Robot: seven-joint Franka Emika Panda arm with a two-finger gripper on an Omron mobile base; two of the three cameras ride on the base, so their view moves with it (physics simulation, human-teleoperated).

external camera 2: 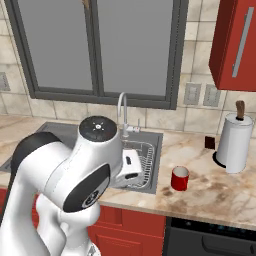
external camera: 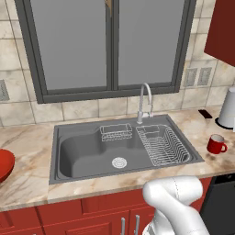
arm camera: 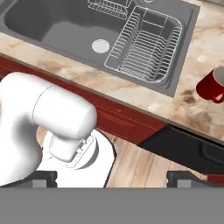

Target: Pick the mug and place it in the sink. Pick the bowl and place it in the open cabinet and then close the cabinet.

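Mug (external camera: pixel 216 144) upright on worktop (external camera: pixel 27 179), right of sink (external camera: pixel 82 151), mouth up, long axis vertical. Handle directed right and slightly toward the front edge in the left base view; in the hand view mug (arm camera: pixel 213 85) at right edge, partly cut off. In the right base view mug (external camera 2: pixel 180 178) just beside the sink's right rim, near the front edge of the worktop.

Bowl (external camera: pixel 4 164) on worktop at far left, well apart from sink, partly cut off by the frame edge.

Inside sink: round drain (external camera: pixel 119 162) near centre, wire rack (external camera: pixel 163 144) in right part, faucet (external camera: pixel 146 102) at rear rim.

Paper towel roll (external camera 2: pixel 234 142) upright behind and right of mug, near wall. Small dark object (external camera 2: pixel 210 143) just left of the roll. Cabinet (external camera 2: pixel 235 45) on wall above the roll, bar handle vertical.

Fingers (arm camera: pixel 113 178) spread wide, holding nothing, above floor in front of red drawers (external camera: pixel 78 220), well apart from mug.
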